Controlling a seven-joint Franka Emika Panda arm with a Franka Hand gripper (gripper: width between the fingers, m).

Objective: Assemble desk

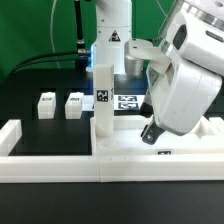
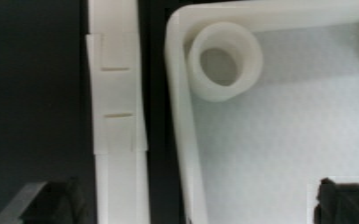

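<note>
The desk's tabletop panel (image 2: 274, 140) lies flat, white and rimmed, with a round empty socket (image 2: 224, 62) near its corner. In the exterior view the panel (image 1: 125, 138) sits inside the front wall, partly hidden behind the arm. One square leg (image 1: 101, 98) with a tag stands upright at the panel's left end. Two more legs (image 1: 45, 105) (image 1: 73, 104) lie on the black table at the exterior view's left. My gripper (image 1: 150, 133) (image 2: 197, 203) hangs just above the panel's edge, open, its dark fingers (image 2: 345, 200) wide apart with nothing held between them.
The long low white border wall (image 1: 60, 165) (image 2: 114, 110) runs along the front, close beside the panel's rim with a narrow dark gap. The marker board (image 1: 128, 100) lies flat behind the upright leg. The arm's base (image 1: 110, 40) stands at the back.
</note>
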